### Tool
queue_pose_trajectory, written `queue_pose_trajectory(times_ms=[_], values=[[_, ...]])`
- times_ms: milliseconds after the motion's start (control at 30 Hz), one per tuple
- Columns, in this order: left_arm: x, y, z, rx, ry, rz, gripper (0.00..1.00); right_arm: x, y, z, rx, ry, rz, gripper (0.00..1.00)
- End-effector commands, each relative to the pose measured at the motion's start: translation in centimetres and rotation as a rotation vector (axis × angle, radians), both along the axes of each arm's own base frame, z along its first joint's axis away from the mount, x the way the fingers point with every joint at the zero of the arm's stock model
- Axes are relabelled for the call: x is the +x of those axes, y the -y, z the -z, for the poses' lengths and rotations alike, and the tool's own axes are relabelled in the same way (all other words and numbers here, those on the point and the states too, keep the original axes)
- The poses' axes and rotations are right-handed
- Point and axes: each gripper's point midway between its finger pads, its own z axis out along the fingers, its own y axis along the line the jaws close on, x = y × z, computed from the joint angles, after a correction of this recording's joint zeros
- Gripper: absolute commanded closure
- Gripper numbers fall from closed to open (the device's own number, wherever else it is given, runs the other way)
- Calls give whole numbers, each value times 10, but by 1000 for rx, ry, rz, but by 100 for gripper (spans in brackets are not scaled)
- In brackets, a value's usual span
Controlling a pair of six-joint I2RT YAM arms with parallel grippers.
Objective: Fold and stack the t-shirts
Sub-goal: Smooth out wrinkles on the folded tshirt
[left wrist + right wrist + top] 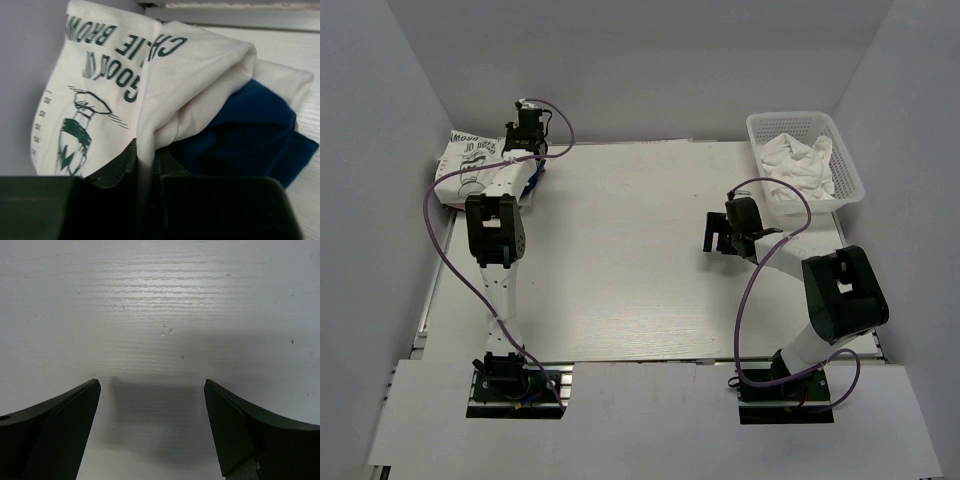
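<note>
Far-left corner of the desk (pixel 620 260): the left claw (pixel 145 167) is pinching a fold of the Charlie Brown shirt (pixel 100 85), with the white cloth edge running down between its fingers. That shirt is lying folded, green print up, over a dark blue cloth (pixel 250 125), so a stack looks to be forming there. I can't tell how tidy the lower layer is. Right of centre, the right claw (pixel 151 387) is hovering just above bare desk, fingers spread, carrying nothing. In the far-right corner, the white basket (pixel 850 170) is holding crumpled white cloth (pixel 800 165), unfolded. My read: a shirt or two is stacked and the left claw is not yet letting go. The basket load is waiting to be folded and stacked.
</note>
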Motion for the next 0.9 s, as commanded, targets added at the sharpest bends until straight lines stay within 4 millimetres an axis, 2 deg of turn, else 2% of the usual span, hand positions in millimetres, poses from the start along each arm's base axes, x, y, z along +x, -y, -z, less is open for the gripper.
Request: queue_pose_trajectory(times_ms=[0, 33, 67, 133, 167, 233, 267, 367, 433, 467, 500, 567, 633, 667, 700, 767, 800, 867], values=[[-4, 13, 16, 2, -52, 60, 88, 13, -7, -16, 20, 42, 1, 10], [-6, 25, 31, -9, -87, 102, 83, 13, -8, -16, 23, 42, -4, 10], [-7, 27, 38, -18, -102, 116, 77, 13, -6, -15, 23, 40, -1, 10], [-7, 40, 58, -17, -131, 137, 71, 14, -7, -16, 24, 41, -1, 10], [-7, 40, 66, -16, -145, 137, 65, 14, -7, -16, 23, 42, 0, 10], [-11, 38, 74, 15, -174, 108, 64, 8, -5, -13, 12, 17, 0, 10], [-12, 37, 83, 22, -195, 100, 59, 7, -4, -13, 12, 15, 1, 10], [-12, 37, 75, 7, -176, 77, 50, 7, -4, -15, 13, 23, 3, 10], [-5, 41, 50, -19, -125, 93, 41, 7, -4, -15, 11, 22, 2, 10], [-5, 43, 44, -36, -113, 96, 38, 7, -4, -15, 11, 20, 2, 10], [-1, 46, 27, -55, -72, 98, 30, 7, -3, -15, 12, 21, 4, 10], [-2, 46, -12, -69, 0, 93, 25, 6, -5, -17, 19, 24, -2, 10], [-6, 47, -44, -91, 54, 82, 14, 6, -8, -22, 34, 35, -13, 10], [-11, 46, -73, -102, 106, 80, 10, 5, -8, -21, 37, 30, -14, 10], [-15, 49, -86, -126, 122, 87, 2, 4, -11, -23, 50, 33, -26, 10], [-23, 54, -116, -169, 172, 106, 0, 4, -14, -31, 66, 52, -37, 10], [-32, 62, -145, -225, 233, 134, 0, 3, -15, -33, 74, 54, -45, 10], [-46, 73, -163, -302, 253, 178, 0, 2, -20, -46, 107, 81, -57, 10]])
